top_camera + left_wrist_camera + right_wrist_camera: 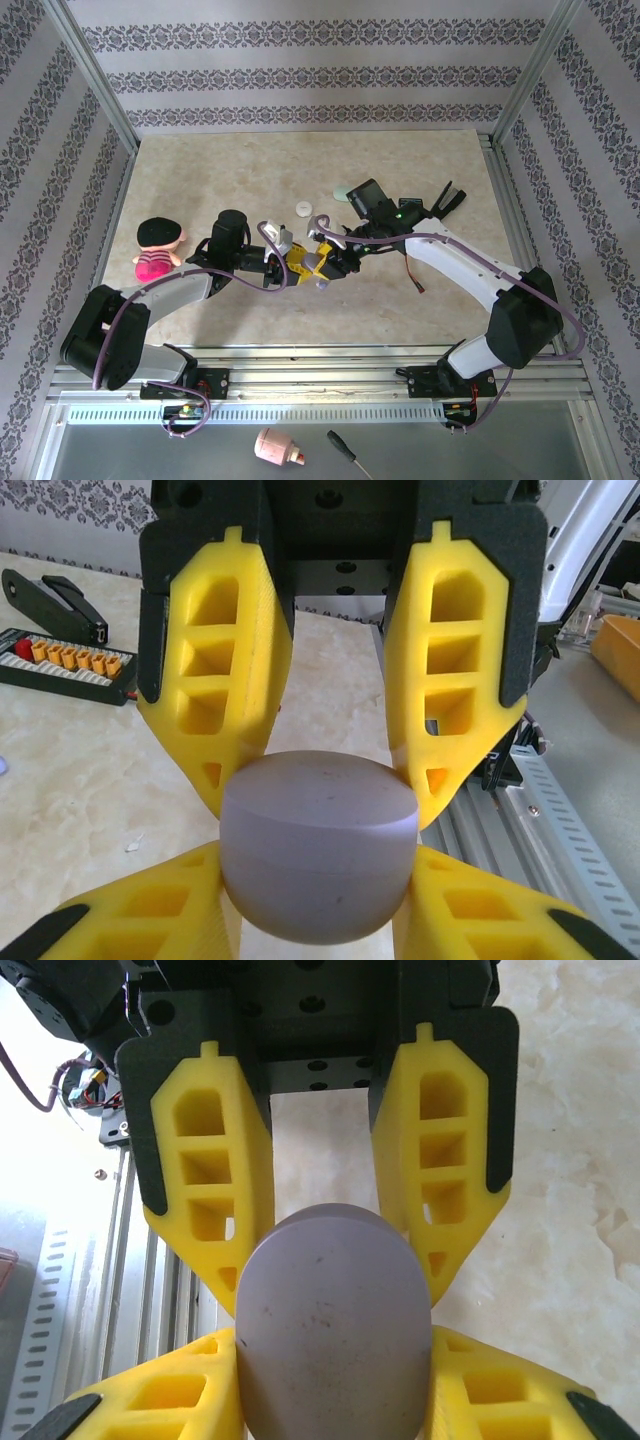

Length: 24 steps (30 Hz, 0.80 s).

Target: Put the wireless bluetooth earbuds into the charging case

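A closed lilac charging case (318,855), a rounded pebble, hangs above the table between both grippers. My left gripper (320,790) is closing on it, its yellow fingers (225,710) at the case's sides. My right gripper (335,1275) is shut on the same case (335,1340) from the opposite end. In the top view the two grippers (297,262) (319,260) meet nose to nose at the table's middle, with the case (322,283) at their tips. No earbud can be made out. A small whitish round piece (303,208) and a pale green one (343,193) lie further back.
A doll with a black cap (158,248) sits at the left. A black box (365,197) and a black clamp tool (442,199) lie behind the right arm. A black board with orange plugs (65,660) lies on the table. A black-handled screwdriver (345,450) and a pink item (277,447) lie below the front rail.
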Available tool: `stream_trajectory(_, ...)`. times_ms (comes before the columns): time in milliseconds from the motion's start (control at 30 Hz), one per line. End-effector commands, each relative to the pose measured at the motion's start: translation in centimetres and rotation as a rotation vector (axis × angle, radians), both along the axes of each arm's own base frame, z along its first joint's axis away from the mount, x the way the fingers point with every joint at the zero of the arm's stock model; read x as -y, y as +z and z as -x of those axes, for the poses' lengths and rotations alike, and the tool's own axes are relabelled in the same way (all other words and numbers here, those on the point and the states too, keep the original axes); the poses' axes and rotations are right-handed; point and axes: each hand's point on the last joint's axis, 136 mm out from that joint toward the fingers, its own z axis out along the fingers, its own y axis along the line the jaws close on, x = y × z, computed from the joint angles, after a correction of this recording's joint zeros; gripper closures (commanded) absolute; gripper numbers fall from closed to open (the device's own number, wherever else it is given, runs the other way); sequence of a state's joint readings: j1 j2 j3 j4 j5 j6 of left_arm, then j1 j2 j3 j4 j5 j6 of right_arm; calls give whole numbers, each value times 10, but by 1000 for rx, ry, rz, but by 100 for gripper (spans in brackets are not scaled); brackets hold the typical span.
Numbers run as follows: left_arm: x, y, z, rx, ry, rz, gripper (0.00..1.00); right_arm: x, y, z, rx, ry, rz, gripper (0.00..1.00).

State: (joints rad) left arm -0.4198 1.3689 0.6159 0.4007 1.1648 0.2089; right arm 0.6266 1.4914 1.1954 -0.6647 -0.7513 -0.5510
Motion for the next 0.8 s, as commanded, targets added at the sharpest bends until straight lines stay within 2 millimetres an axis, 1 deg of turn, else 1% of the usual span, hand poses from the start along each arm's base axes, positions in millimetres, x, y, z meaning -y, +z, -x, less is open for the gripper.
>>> stream_trajectory(0, 9, 16, 5, 31, -61, 37, 65, -9, 6, 2, 21, 41, -29, 67)
stream_trajectory(33, 9, 15, 5, 29, -63, 38, 66, -9, 6, 2, 20, 41, -27, 67)
stream_trajectory(133, 9, 16, 6, 32, -71, 43, 77, -10, 5, 1, 20, 39, -24, 66)
stream_trajectory(167, 9, 16, 6, 35, -71, 44, 78, -10, 5, 0, 23, 36, -23, 65)
stream_trajectory(333, 8, 16, 7, 50, -65, 45, 80, -6, 5, -9, 39, -10, -20, 53)
stream_trajectory(400, 7, 15, 6, 59, -53, 39, 80, -3, 7, -11, 41, -25, -29, 50)
stream_trajectory(500, 5, 13, 4, 70, -34, 30, 80, 2, 10, -11, 46, -42, -44, 48)
stream_trajectory(600, 5, 17, 4, 78, -37, 38, 80, 5, 11, -13, 50, -63, -50, 48)
stream_trajectory(633, 5, 18, 4, 78, -39, 43, 80, 5, 11, -14, 53, -71, -49, 46)
stream_trajectory(767, 6, 24, 5, 80, -47, 62, 79, 10, 9, -27, 73, -136, -33, 44)
